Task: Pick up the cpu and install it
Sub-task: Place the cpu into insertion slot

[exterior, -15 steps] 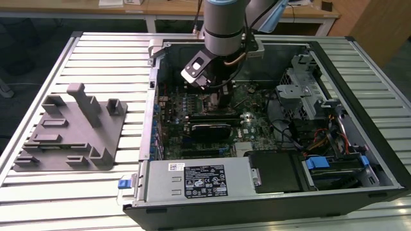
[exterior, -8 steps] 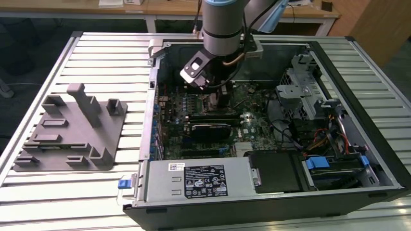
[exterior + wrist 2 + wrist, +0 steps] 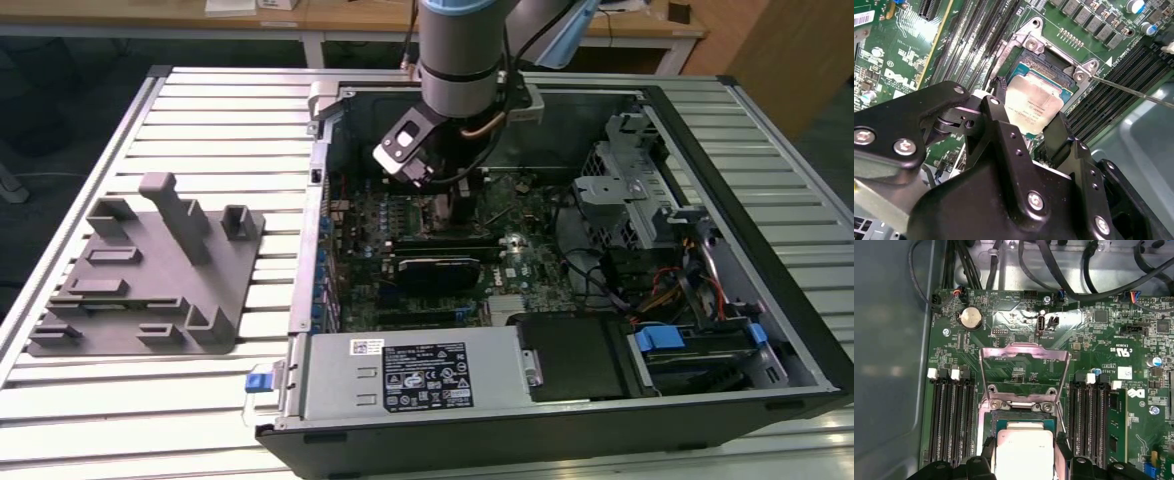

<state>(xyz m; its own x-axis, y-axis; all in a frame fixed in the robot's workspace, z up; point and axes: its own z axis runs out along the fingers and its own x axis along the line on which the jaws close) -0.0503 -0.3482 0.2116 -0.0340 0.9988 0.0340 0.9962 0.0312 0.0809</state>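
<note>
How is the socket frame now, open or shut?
Open: the frame stands flipped up off the socket, and the cpu shows uncovered over it.

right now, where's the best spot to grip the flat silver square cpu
By two opposite thin edges, straight down from above: the flat silver square cpu lies face up over the black socket, top too broad to pinch. The gripper has its jaws on those edges.

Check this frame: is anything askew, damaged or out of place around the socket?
Nothing stands out. The gripper holds the cpu by two edges over the socket, whose metal frame stands flipped open.
</note>
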